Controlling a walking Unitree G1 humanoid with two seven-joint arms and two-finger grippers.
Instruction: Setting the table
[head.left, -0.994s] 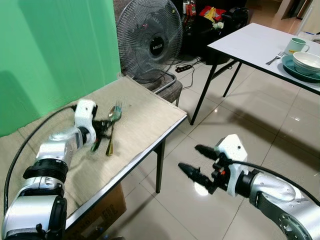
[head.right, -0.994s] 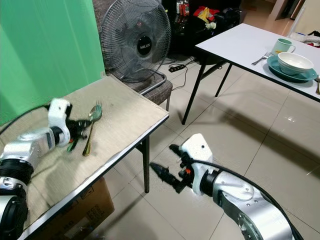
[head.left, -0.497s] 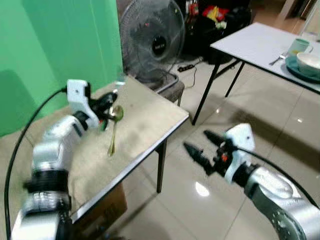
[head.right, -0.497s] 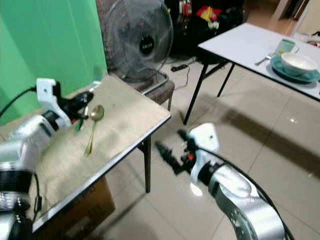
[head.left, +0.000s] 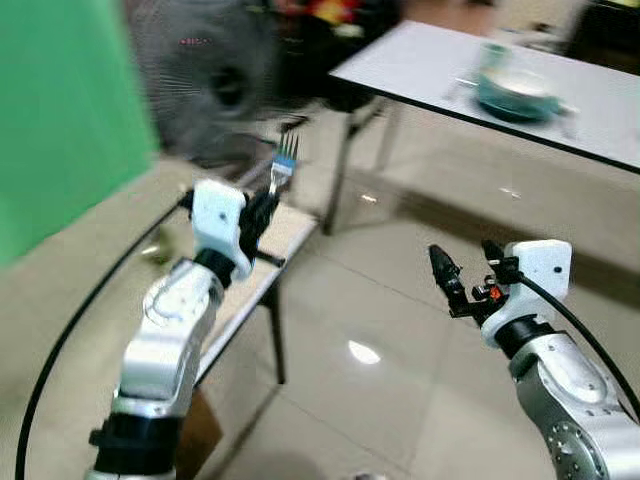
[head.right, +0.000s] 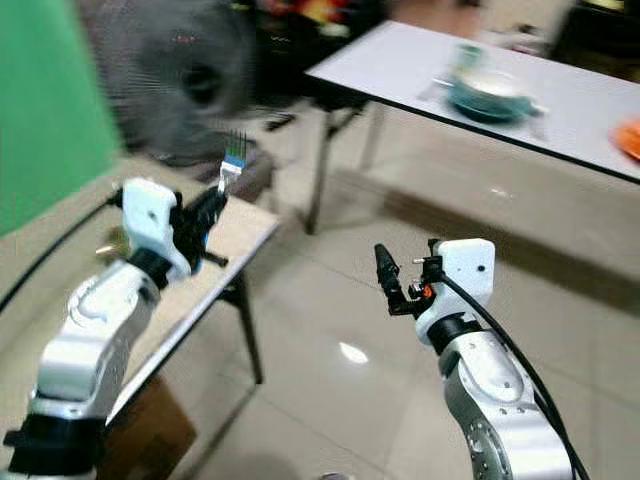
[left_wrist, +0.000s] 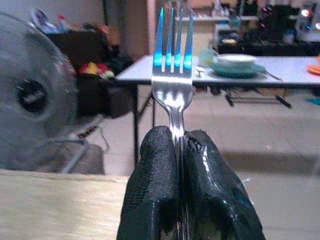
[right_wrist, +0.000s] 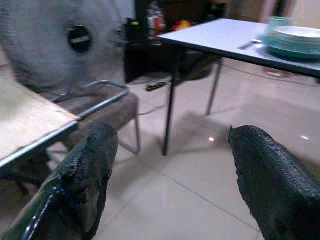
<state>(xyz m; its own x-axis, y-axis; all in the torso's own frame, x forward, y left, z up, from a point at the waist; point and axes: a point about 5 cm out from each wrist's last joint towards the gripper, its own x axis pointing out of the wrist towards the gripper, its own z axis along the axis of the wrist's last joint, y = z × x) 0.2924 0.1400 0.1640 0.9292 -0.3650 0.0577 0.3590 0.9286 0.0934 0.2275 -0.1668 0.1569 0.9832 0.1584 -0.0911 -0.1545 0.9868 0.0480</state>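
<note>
Your left gripper (left_wrist: 181, 150) is clamped on the handle of the fork (left_wrist: 173, 60), holding it upright with the tines up, raised above the corner of the beige table (head.left: 290, 225) near the fan (head.left: 215, 85). Your right gripper (right_wrist: 170, 170) hangs over the tiled floor (head.left: 400, 330) with its fingers spread wide and nothing between them. On the white table (head.left: 420, 65) well beyond, a bowl (head.left: 520, 85) sits on a teal plate (head.left: 505, 100) with a mug (head.left: 493, 55) beside it.

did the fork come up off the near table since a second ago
Yes. The fork lay flat on the beige table beside a spoon; now the left gripper holds it upright, its fingers shut on the handle, tines above the table's edge.
</note>
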